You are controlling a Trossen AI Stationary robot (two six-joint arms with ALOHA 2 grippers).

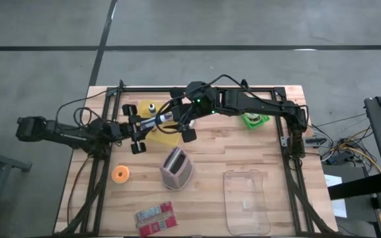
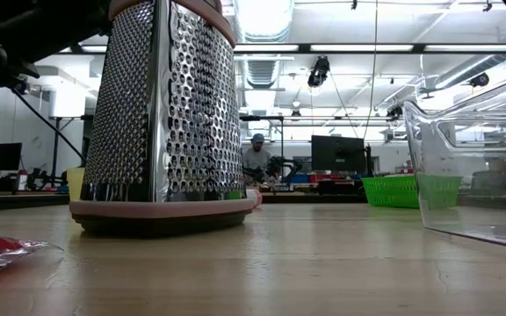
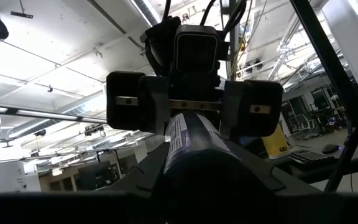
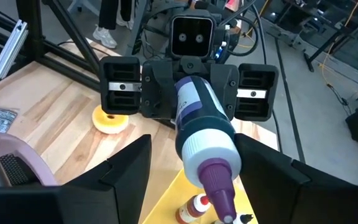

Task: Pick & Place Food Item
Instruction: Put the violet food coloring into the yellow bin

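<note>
A dark bottle [image 4: 199, 118] with a white and purple label and a purple nozzle cap [image 4: 219, 186] hangs in the air between the two arms, above a yellow plate [image 1: 166, 137]. My left gripper [image 1: 147, 125] comes from the table's left and is shut on the bottle. My right gripper [image 4: 192, 144] faces it from the right and is open. Its two fingers stand on either side of the bottle's cap end. I cannot tell whether they touch it. An orange ring-shaped food piece [image 1: 121, 174] lies on the table to the near left. My left gripper pinches the bottle's base end [image 4: 188, 102] between its two fingers, coming from the table's left and slanting upward. The bottle juts out beyond the fingers, in line with them, with its cap toward my right gripper. It is lifted clear of the plate and table.
A metal box grater [image 1: 176, 166] stands near the table's middle and fills the low view. A clear plastic container [image 1: 247, 201] sits near right, a green basket [image 1: 255, 120] far right, a red packet [image 1: 156, 218] at the near edge. Small sauce bottles stand on the plate.
</note>
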